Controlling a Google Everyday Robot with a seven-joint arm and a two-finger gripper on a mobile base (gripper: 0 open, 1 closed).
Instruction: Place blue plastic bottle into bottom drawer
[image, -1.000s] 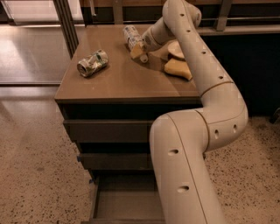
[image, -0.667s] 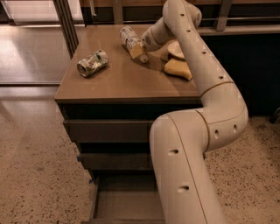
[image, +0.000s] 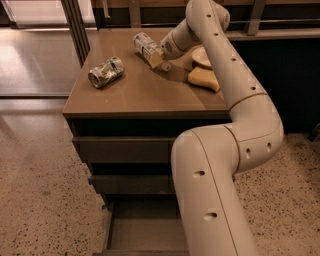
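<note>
The white arm (image: 220, 165) is reaching across the brown cabinet (image: 145, 97), whose bottom drawer (image: 142, 232) is standing pulled open near the floor. At the far side of the top, the gripper (image: 158, 58) is clamping one end of the blue plastic bottle (image: 144, 45) — the bottle is tilting up off the surface, between the yellow sponge (image: 204, 78) and the crushed can (image: 105, 71).

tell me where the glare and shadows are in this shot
camera view: glare on the polished floor at top left; the two-finger gripper, far on the brown cabinet top, holds the small clear blue-labelled plastic bottle and casts a shadow beside it; the open grey-brown bottom drawer sits dim
</note>
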